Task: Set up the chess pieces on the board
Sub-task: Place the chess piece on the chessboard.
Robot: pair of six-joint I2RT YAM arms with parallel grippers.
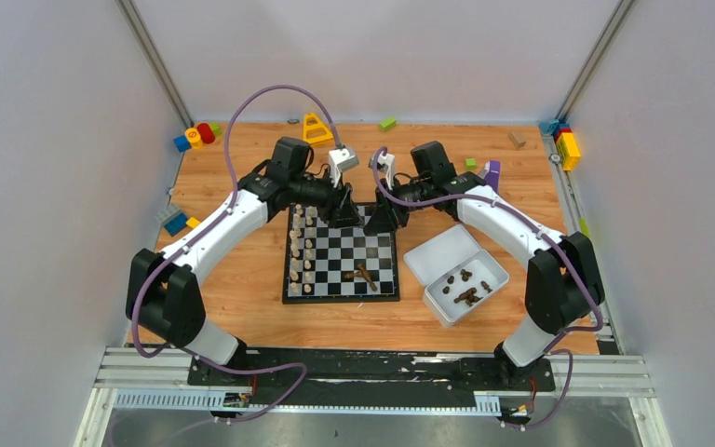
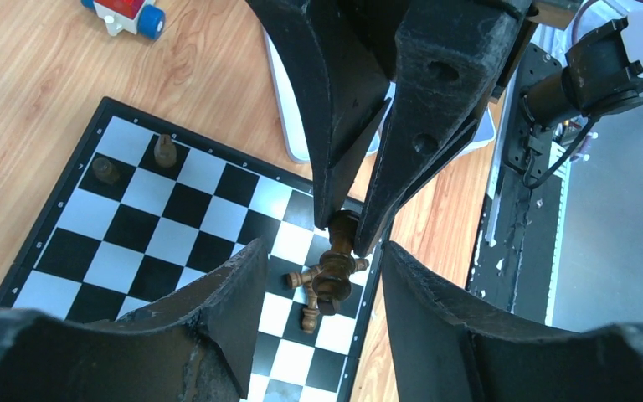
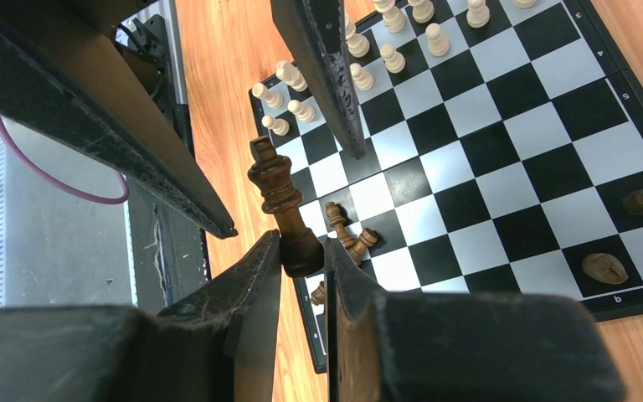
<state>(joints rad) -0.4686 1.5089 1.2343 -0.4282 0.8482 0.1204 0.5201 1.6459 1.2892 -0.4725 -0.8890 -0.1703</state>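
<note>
The board [image 1: 379, 265] lies mid-counter [image 1: 233, 279], nearer the near edge, with cream chess pieces [image 1: 303, 251] ranked along the side facing the counter's left edge and a few dark ones [image 1: 363, 274] toppled toward its near-right corner. Above the board's far side, the right tool [image 3: 301, 251] pinches a dark king [image 3: 278, 197] by its base, while the left tool [image 2: 322, 247] is spread wide with that king between its fingers, touching neither. More dark pieces [image 1: 466, 296] lie in a white tray [image 1: 498, 276] toward the counter's right edge.
</note>
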